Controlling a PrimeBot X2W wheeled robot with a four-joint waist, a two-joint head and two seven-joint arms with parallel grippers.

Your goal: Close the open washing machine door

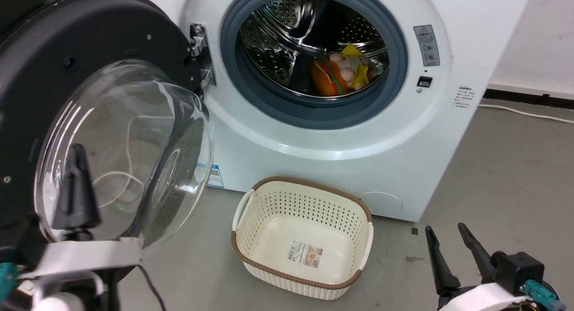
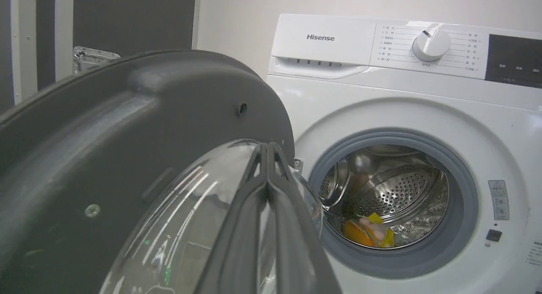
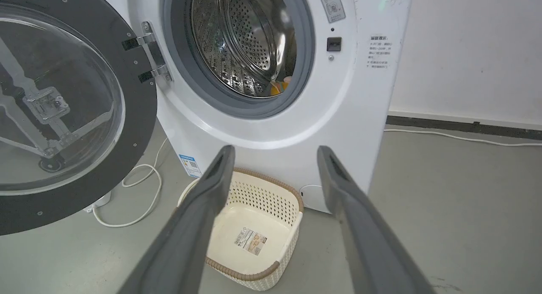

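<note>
Left gripper (image 2: 267,146), fingers pressed together, sits at the glass bowl of the washing machine door (image 1: 67,42), perhaps touching. That door hangs wide open, left of the washing machine (image 1: 358,158). Right gripper (image 1: 445,226) hovers spread, near right of the cream basket (image 1: 309,183).

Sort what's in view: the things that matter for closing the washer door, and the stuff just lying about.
For the job: door, standing wide open; washing machine; left end effector, shut, near the door's glass.

Just lying about: basket on the floor; toys in the drum; white cable; right end effector, open, away from the door.
</note>
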